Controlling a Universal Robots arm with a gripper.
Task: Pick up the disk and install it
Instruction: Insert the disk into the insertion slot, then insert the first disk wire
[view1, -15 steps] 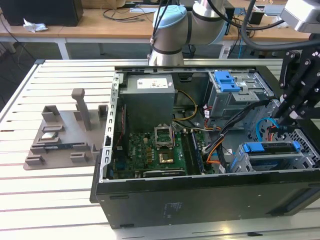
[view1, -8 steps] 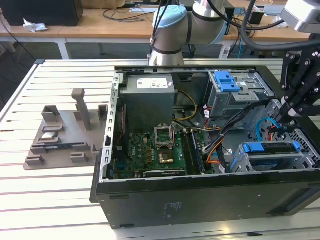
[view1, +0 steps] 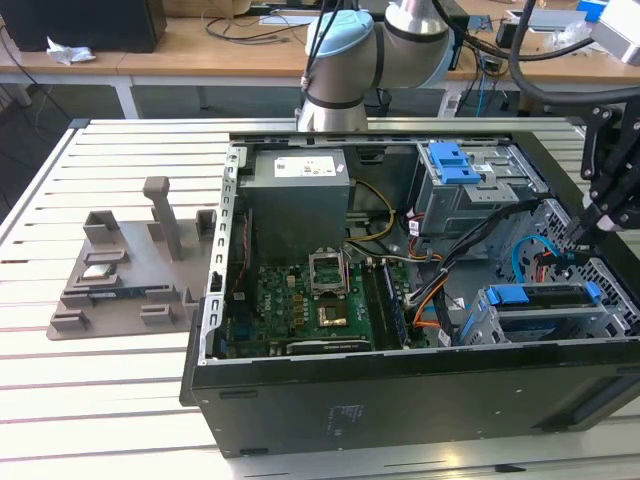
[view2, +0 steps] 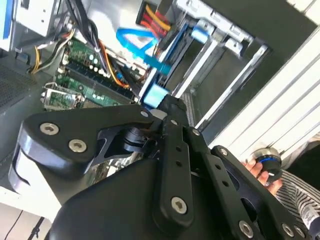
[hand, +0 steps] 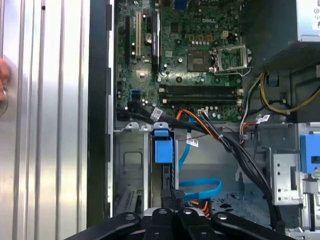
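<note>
Open desktop computer case (view1: 400, 400), black sheet steel, lying on its side on a white slatted table (view1: 120, 400). Inside are a green motherboard (view1: 310, 310) with an empty square processor socket, and a grey power supply box (view1: 300, 200) bearing a white printed label; the print is too small to read. A grey metal drive cage (view1: 460, 190) with a blue plastic handle stands behind bundled black, orange and yellow cables. A flat blue data cable (hand: 200, 187) loops across the case floor.

The disk (view1: 540, 297), seen mainly as its bright blue plastic carrier frame, sits in the grey metal bay at the case corner towards the exterior view's right. Its blue tab (hand: 162, 147) shows edge-on in the first wrist view.

The black gripper (view1: 578, 238) hangs just beside the bay, close to the disk's end. Whether it is spread or closed cannot be told. A grey moulded fixture tray (view1: 130, 275) lies on the table, well apart.
</note>
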